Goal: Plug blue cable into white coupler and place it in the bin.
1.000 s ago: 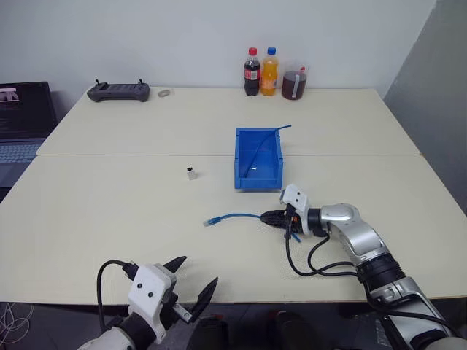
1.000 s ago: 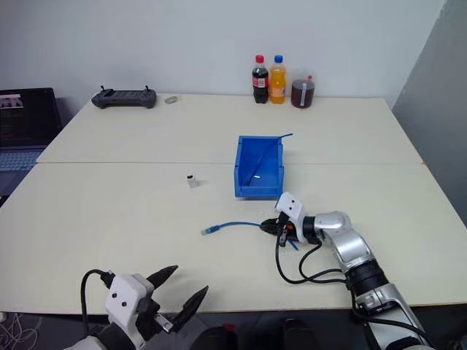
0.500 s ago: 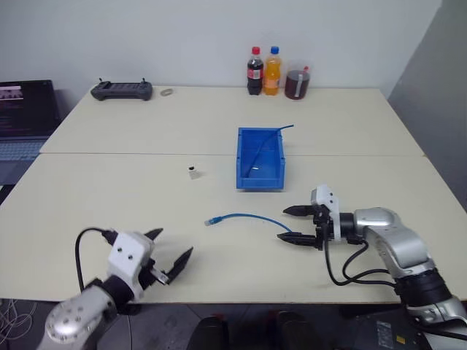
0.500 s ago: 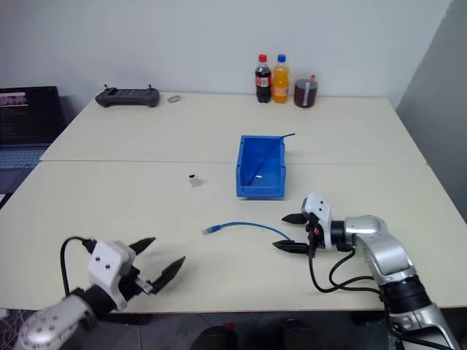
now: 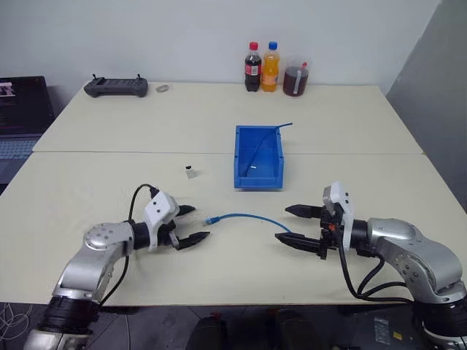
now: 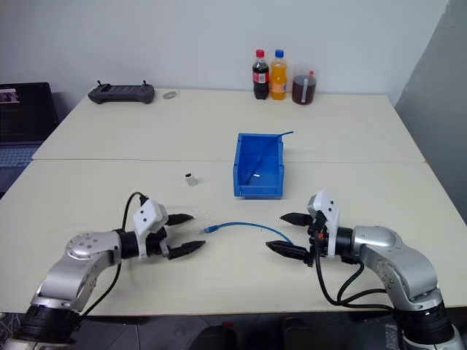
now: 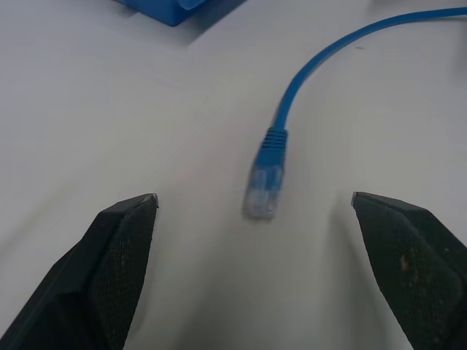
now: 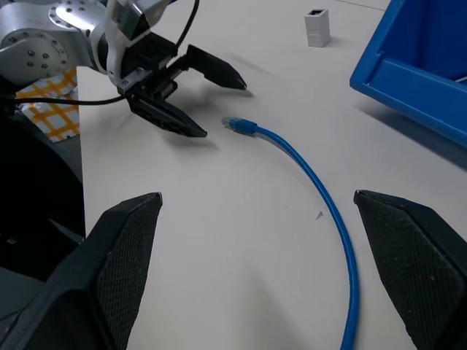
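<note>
Item: blue cable, lying loose in a shallow arc parallel to the counter's near edge, its clear plug end just ahead of the left tool, its other end by the right tool; both tools are spread wide and grasp nothing. The white coupler stands farther in, toward the counter's middle, left of the bin (which sits mid-counter). The left arm is nearer the plug, with bare counter all round for a straight approach.

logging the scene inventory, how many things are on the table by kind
cables: 2, the blue cable on the table and a darker blue cable in the bin
bins: 1
white coupler: 1
drink bottles: 2
lidded cup: 1
black controller: 1
small grey object: 1
total: 9
</note>
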`<action>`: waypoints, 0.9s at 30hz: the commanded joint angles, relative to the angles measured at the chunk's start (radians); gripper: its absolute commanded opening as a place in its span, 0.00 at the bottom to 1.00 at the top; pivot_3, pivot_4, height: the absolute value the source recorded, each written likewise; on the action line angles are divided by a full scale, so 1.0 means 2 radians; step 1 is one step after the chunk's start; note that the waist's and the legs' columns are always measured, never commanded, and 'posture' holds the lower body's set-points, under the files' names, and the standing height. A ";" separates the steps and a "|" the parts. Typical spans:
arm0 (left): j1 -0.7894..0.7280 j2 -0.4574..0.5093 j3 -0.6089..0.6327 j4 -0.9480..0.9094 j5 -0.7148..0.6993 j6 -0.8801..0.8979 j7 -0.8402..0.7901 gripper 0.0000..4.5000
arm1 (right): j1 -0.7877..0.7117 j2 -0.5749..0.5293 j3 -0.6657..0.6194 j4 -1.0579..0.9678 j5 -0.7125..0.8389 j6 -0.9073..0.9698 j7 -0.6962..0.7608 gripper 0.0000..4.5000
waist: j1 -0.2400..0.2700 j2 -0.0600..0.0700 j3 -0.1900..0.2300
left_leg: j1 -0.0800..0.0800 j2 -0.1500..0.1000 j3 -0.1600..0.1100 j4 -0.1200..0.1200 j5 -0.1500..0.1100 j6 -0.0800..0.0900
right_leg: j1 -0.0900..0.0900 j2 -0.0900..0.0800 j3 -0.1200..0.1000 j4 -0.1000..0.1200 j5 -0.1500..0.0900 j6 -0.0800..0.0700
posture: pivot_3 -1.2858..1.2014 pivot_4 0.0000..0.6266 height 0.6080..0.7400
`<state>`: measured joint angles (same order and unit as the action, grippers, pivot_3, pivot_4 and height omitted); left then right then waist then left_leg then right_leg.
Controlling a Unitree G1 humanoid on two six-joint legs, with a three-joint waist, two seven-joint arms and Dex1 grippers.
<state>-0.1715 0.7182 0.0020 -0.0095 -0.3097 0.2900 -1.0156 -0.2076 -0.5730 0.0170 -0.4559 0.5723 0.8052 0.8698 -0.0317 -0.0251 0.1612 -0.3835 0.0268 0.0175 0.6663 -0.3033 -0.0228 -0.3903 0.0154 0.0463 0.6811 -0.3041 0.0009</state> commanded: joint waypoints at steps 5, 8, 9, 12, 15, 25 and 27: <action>-0.009 -0.016 -0.024 0.021 0.004 -0.018 -0.029 1.00 | -0.013 -0.008 -0.004 -0.003 0.005 -0.024 -0.004 1.00 | 0.001 0.000 0.000 | 0.000 0.000 -0.001 0.000 0.000 0.000 | 0.000 0.000 -0.001 0.000 0.000 0.000 | 0.52 0.24 1.00; -0.023 -0.023 -0.036 0.050 0.020 -0.033 -0.032 1.00 | -0.018 -0.014 -0.005 -0.004 0.012 -0.021 -0.003 1.00 | 0.002 0.000 0.000 | 0.000 0.000 -0.002 0.001 0.000 0.000 | 0.001 0.000 -0.002 0.000 0.000 0.000 | 0.52 0.24 1.00; -0.032 -0.027 -0.039 0.068 0.025 -0.042 -0.031 1.00 | -0.020 -0.015 -0.006 -0.004 0.014 -0.019 -0.004 1.00 | 0.003 0.000 0.000 | 0.000 0.000 -0.003 0.002 0.000 0.000 | 0.001 0.000 -0.003 0.001 0.000 0.000 | 0.52 0.24 1.00; -0.053 -0.036 -0.042 0.105 0.031 -0.055 -0.035 1.00 | -0.021 -0.016 -0.008 -0.004 0.017 -0.017 -0.007 1.00 | 0.004 0.001 0.000 | 0.000 0.000 -0.004 0.003 0.000 0.000 | 0.002 0.000 -0.003 0.001 0.000 0.000 | 0.52 0.24 1.00; -0.067 -0.039 -0.044 0.133 0.035 -0.068 -0.043 1.00 | -0.015 -0.018 -0.010 -0.007 0.016 -0.018 -0.010 1.00 | 0.003 0.001 0.000 | -0.001 0.000 -0.004 0.005 0.000 0.000 | 0.002 0.000 -0.004 0.002 0.000 0.000 | 0.52 0.24 1.00; -0.098 -0.048 -0.063 0.186 0.053 -0.119 -0.078 0.58 | -0.004 -0.017 -0.011 -0.017 0.023 -0.017 -0.026 1.00 | 0.003 0.001 0.000 | 0.000 -0.001 -0.004 0.006 0.000 0.000 | 0.002 0.000 -0.003 0.004 0.000 0.000 | 0.52 0.24 1.00; -0.103 -0.049 -0.064 0.193 0.057 -0.129 -0.080 0.51 | -0.003 -0.017 -0.010 -0.017 0.023 -0.018 -0.029 1.00 | 0.004 0.001 0.000 | 0.000 -0.001 -0.004 0.006 0.000 0.000 | 0.002 0.000 -0.003 0.004 0.000 0.000 | 0.52 0.24 1.00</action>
<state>-0.3729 0.6286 -0.0957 0.3563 -0.2234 0.0506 -1.1497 -0.2153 -0.6069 0.0195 -0.4481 0.6039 0.7754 0.8211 -0.0246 -0.0235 0.1605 -0.3846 0.0250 0.0091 0.6781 -0.3033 -0.0227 -0.3856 0.0153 0.0394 0.6881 -0.3039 0.0006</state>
